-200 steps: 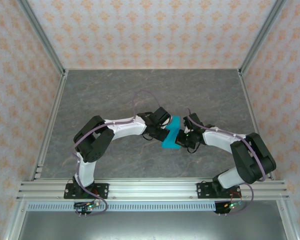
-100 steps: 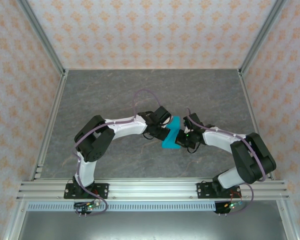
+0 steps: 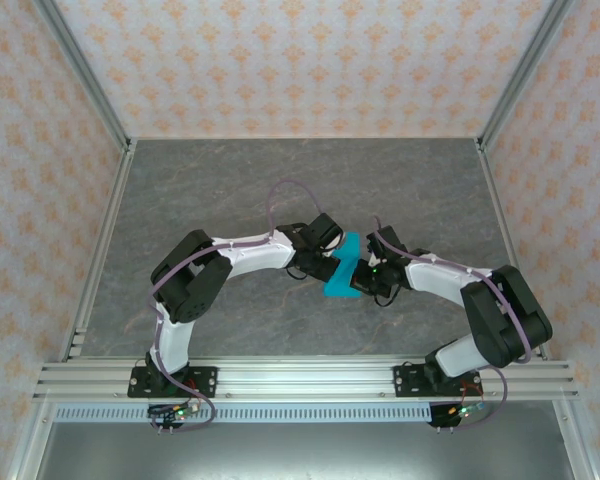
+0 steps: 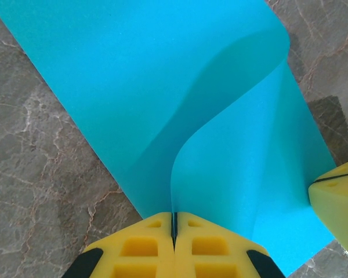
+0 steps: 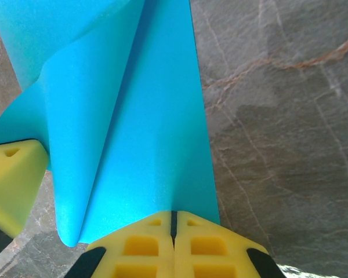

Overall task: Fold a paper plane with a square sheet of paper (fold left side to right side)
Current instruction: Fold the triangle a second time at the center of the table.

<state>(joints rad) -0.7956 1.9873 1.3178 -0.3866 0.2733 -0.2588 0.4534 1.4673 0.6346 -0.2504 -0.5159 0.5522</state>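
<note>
Grey table [image 3: 230, 180], patterned walls [image 3: 40, 150] around. Left gripper [image 4: 174, 223] and right gripper [image 5: 174, 223] each clamp tight on the curled paper [image 3: 342, 268].

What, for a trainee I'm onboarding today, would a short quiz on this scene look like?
1. True or false: the left gripper is open.
2. Pick one. The square sheet of paper is: A lying flat and unfolded; B curled over, held between both grippers; C crumpled into a ball.
3. Fill in: the right gripper is shut on the ____.

Key: 1 false; 2 B; 3 sheet.
</note>
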